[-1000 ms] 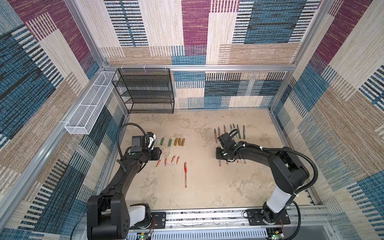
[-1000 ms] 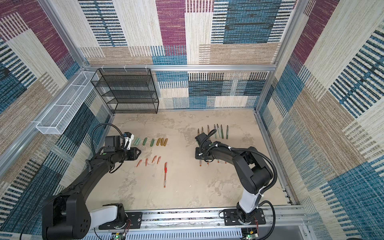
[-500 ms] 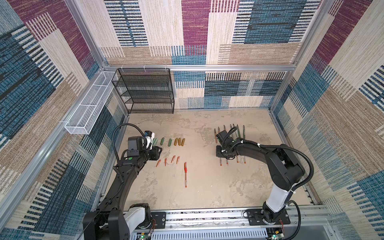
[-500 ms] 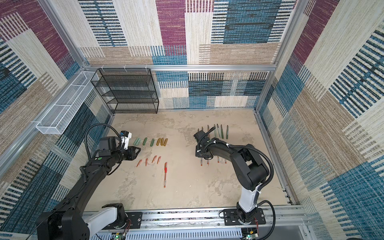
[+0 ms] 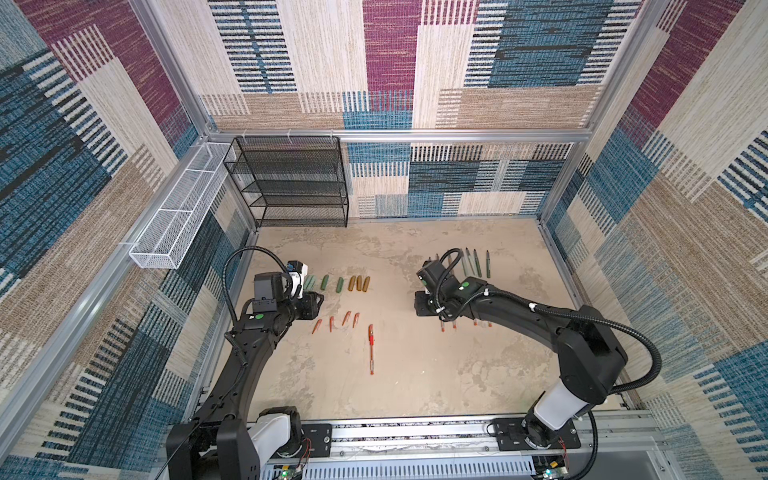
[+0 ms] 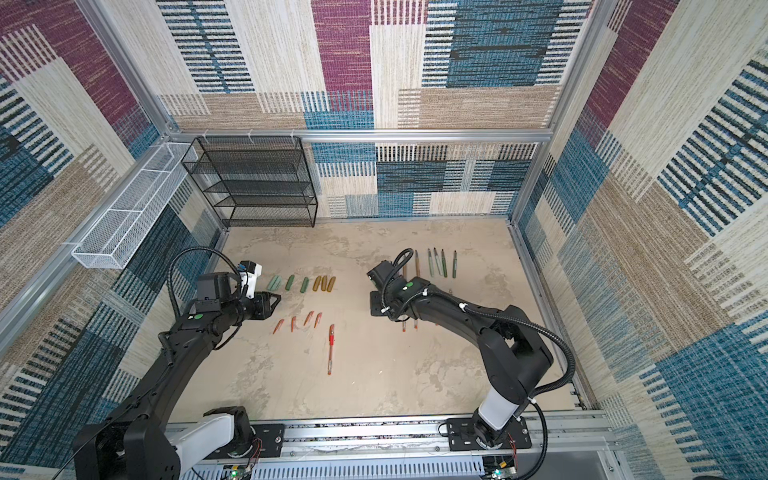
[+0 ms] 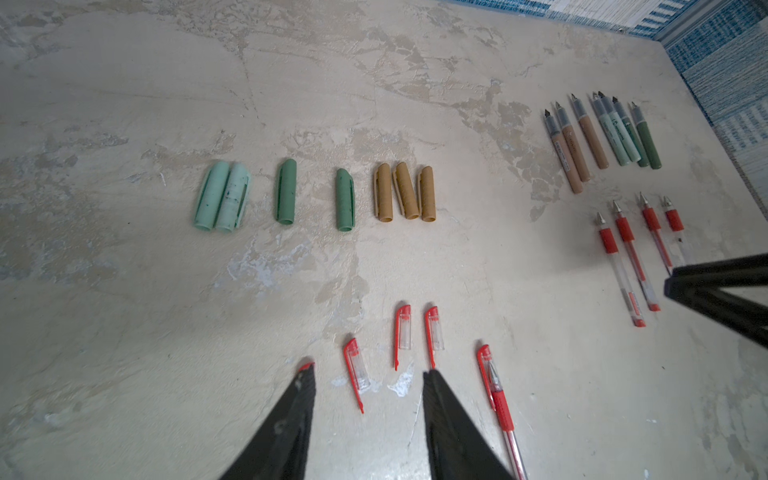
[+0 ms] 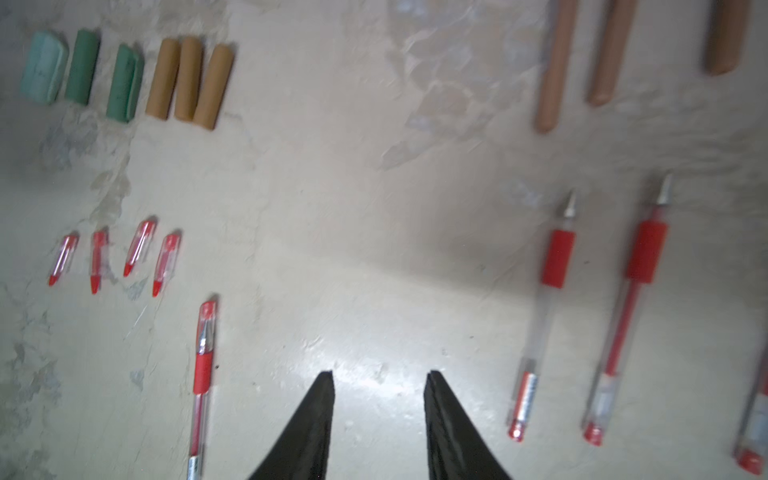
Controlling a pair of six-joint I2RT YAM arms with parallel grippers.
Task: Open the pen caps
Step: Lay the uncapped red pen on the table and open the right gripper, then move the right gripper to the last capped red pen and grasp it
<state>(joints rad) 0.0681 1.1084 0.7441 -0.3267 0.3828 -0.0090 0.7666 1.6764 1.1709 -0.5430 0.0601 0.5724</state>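
Both top views look steeply down from high above the near edge of the table [image 5: 415, 395], facing the far wall. They stand far enough back to hold both arms and the black wire shelf [image 5: 291, 187] at the far left corner. They share nearly everything, shifted slightly sideways. The left wrist camera sits low, looking past the left gripper [image 7: 369, 370] toward the table's far right corner. The right wrist camera sits closer still, blurred, behind the right gripper [image 8: 380, 374]. Both wrist views share the pen caps [image 7: 285, 191] and the capped red pen [image 7: 498, 407].
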